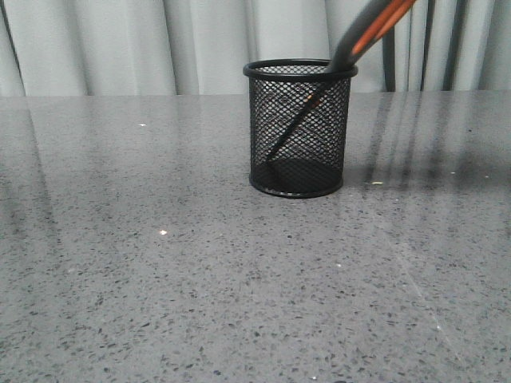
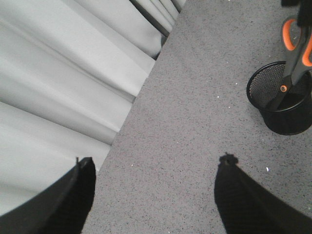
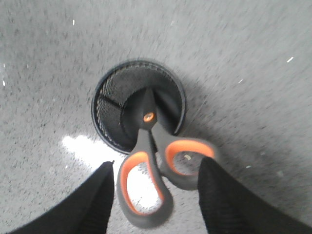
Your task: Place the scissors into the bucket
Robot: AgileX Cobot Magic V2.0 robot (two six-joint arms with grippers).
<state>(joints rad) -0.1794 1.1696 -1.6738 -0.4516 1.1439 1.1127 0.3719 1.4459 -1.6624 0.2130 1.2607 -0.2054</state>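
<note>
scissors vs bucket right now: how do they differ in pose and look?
The bucket stands upright on the table; the scissors lean tilted, blades inside it, handles above its rim. The bucket is see-through black mesh; the scissors are solid grey with orange-lined loops. Both are dark.

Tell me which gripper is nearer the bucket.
Right. The right gripper sits just above the bucket, its fingers either side of the scissors handles. The left gripper is open, well off to the side over bare table.
</note>
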